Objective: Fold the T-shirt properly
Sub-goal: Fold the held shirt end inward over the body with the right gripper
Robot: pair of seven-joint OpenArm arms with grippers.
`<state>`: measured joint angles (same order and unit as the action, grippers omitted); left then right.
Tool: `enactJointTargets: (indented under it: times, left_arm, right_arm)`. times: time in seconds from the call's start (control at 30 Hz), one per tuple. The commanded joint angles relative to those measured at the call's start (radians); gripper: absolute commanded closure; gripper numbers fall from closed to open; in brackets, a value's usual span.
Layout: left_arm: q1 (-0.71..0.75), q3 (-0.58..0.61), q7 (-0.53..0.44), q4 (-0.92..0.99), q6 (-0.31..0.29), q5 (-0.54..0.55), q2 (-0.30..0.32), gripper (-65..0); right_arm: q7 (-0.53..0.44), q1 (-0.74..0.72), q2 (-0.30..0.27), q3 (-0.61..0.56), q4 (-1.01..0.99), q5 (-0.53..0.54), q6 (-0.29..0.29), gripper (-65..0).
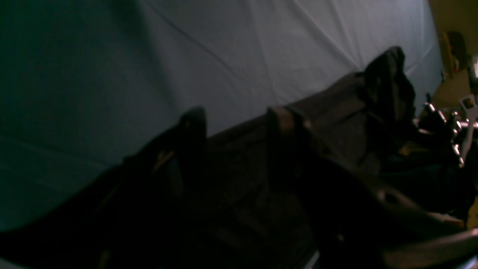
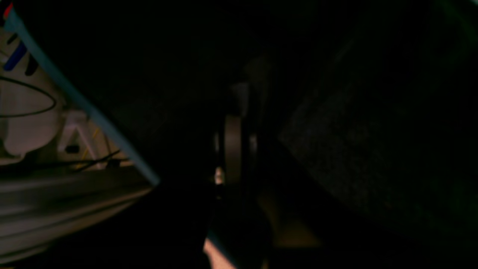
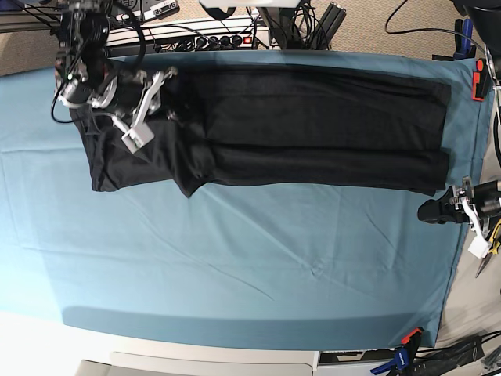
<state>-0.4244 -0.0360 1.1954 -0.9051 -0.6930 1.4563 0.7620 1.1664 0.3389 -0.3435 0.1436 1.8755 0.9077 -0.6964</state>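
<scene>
T-shirt (image 3: pixel 313 125): black, laid out long across far half of desk (image 3: pixel 235 266) on teal cloth; already folded lengthwise into a band, judged.
Handling: judged soft, light, limp; will sag and crease if lifted by one pt. Best taken at corners/end hems, both ends together.
Right hand (image 3: pixel 160 82): clenched, raised over shirt's sleeve end; fabric pinched or not – can't be told.
Left hand (image 3: pixel 429 211): fingers apart, nothing held, just off shirt's other end.
Writing/labels: none readable; no print seen on upper side.
</scene>
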Motion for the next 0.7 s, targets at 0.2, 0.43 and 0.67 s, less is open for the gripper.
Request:
enactJointTargets:
  times: [0.2,0.43,0.67]
  left_arm:
    - [-0.024,-0.009,-0.018,-0.013,-0.005,0.027,0.025,-27.5]
    - [-0.024,-0.009,-0.018,-0.013,-0.005,0.027,0.025,-27.5]
    - [-0.024,-0.009,-0.018,-0.013,-0.005,0.027,0.025,-27.5]
  right_arm:
    - [-0.017,0.053,-0.011,0.006,0.035,0.019,-0.002,0.0]
    - [0.014,0.080,-0.018,0.007,0.035,0.018,-0.002,0.0]
    - [0.060,0.082,-0.026,0.007,0.035,-0.023,-0.002,0.0]
